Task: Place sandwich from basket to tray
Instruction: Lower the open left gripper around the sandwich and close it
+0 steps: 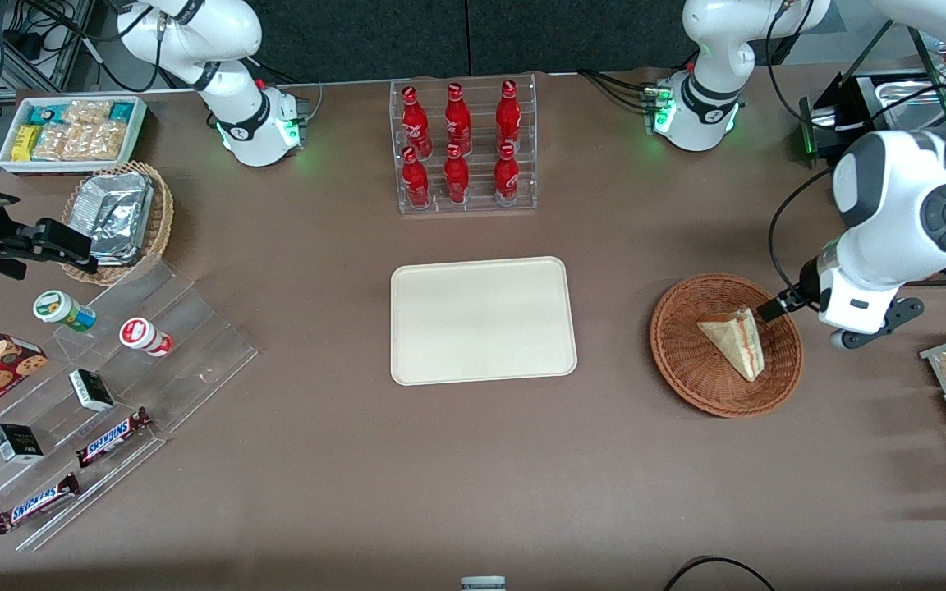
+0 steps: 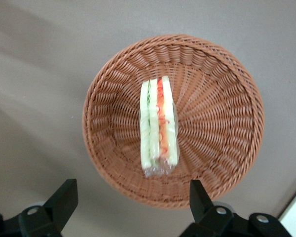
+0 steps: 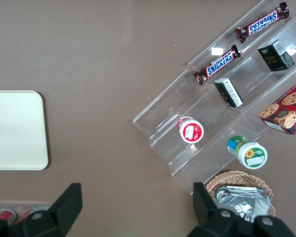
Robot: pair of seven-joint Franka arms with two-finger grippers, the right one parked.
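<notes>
Fingertips (image 2: 64,195) of my left gripper (image 2: 130,197) are spread wide and empty, hovering above the wicker basket (image 2: 227,148); the sandwich (image 2: 159,123) lies in its middle, long axis crosswise to the gap, so I reckon no wrist turn is needed

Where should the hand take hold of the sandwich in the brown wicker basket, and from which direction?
From straight above. The triangular white-bread sandwich stands on edge in the round reddish-brown wicker basket, filling layers facing up. The open hand hovers above the basket; probably close its fingers on the two flat bread faces, mid-length, clear of the narrow tip.
</notes>
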